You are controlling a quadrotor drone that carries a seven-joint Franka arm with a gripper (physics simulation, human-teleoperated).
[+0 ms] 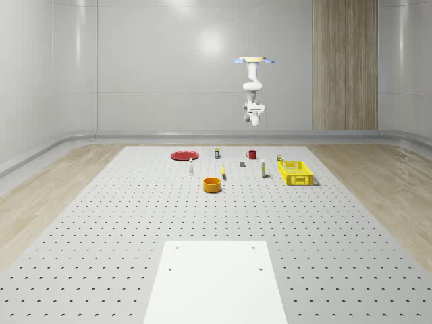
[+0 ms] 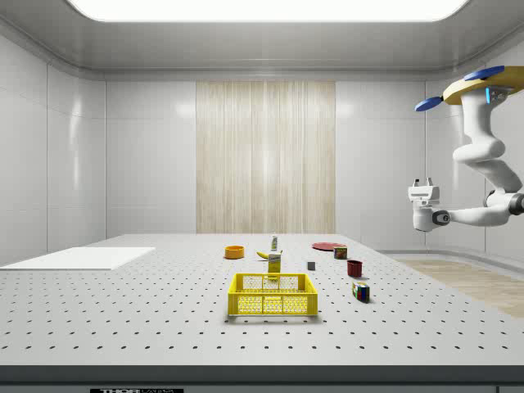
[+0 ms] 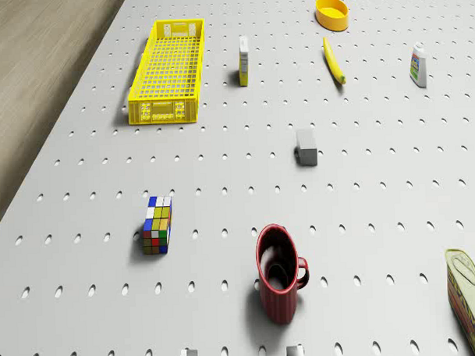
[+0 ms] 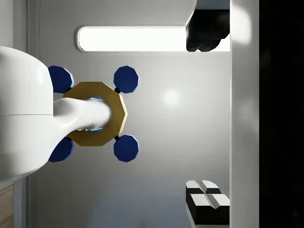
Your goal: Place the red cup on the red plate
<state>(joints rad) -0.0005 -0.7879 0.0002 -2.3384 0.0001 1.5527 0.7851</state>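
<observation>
**A:** One red cup [image 3: 278,282], upright on the perforated table [image 1: 101,223]. It stands well apart from the yellow crate [image 1: 296,173], with the Rubik's cube [image 3: 157,225] off to one side, nearer the cup. Where's the red plate [image 1: 184,156]?

**B:** Further from the crate than the cup is, on the same side, lying flat with nothing on it. The cup is nowhere near it yet.

**A:** And the robot?

**B:** The drone [image 1: 254,61] hovers high, roughly over the cup's end of the table and not over the crate. The arm hangs below it. The gripper [image 4: 206,118] is far above everything and turned up toward the drone's underside. Its fingers [image 4: 206,202] are spread wide and hold nothing.

**A:** How will the cup handle?

**B:** It looks like a rigid mug with ribbed walls, hollow and open at the top. I judge it light and stiff, so a firm pinch won't crush it. The finish is glossy and could slip, though the ribs may help.

**A:** Where should it be gripped?

**B:** The handle sticks out on the side away from the crate. I'd take the wall near the rim, one finger inside and one outside, on a stretch away from the handle. It is about as wide as it is tall, so an off-centre touch is unlikely to tip it.
</observation>
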